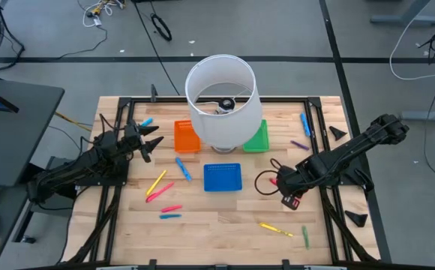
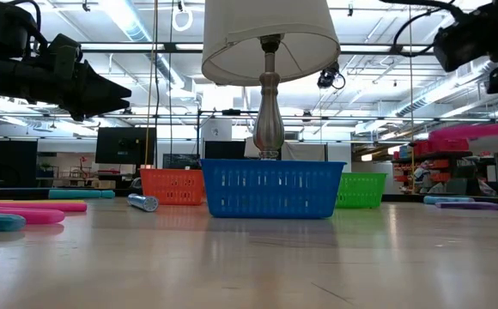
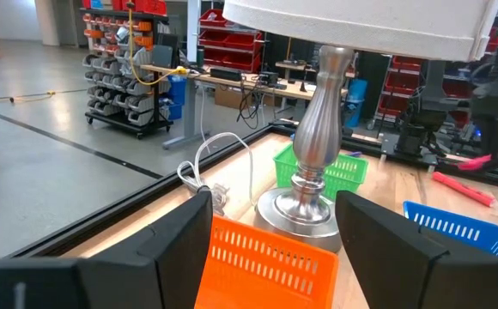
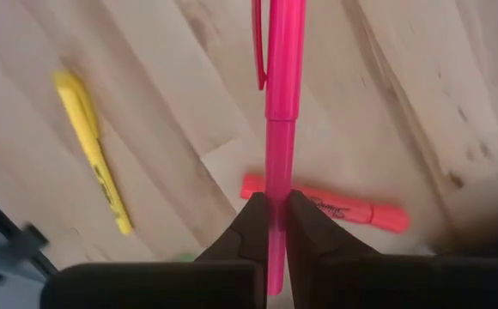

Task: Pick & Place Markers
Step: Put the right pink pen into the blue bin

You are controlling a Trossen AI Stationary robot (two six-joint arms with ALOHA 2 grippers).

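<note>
the right gripper (image 4: 271,225) is clenched on a pink marker (image 4: 282,103), which stands out straight from between its fingertips above the wooden table (image 1: 225,225). on the boards beyond it, in the right wrist view, lie a yellow highlighter (image 4: 90,146) and an orange-red highlighter (image 4: 352,209), the pink marker crossing in front of the orange-red one. from above, the right gripper (image 1: 283,180) sits to the right of the blue tray (image 1: 222,178), near the table's right side.

the left gripper (image 1: 148,140) hovers with its jaws spread and nothing between them, just left of the orange tray (image 1: 186,136); its wrist view looks over that tray's rim (image 3: 266,253) toward the lamp (image 3: 318,146) (a silver base under a white shade) and the green tray (image 3: 343,170) beyond.

the other markers lie scattered: a light blue one (image 1: 146,121) by the left gripper, a blue one (image 1: 183,168) left of the blue tray, a yellow one (image 1: 156,182), a pink one (image 1: 160,191), a red one (image 1: 172,208) and a teal one (image 1: 169,216) at front left. at front right are a yellow one (image 1: 275,227) and a green one (image 1: 305,237); at back right a blue one (image 1: 305,124) and a purple one (image 1: 300,145).
</note>
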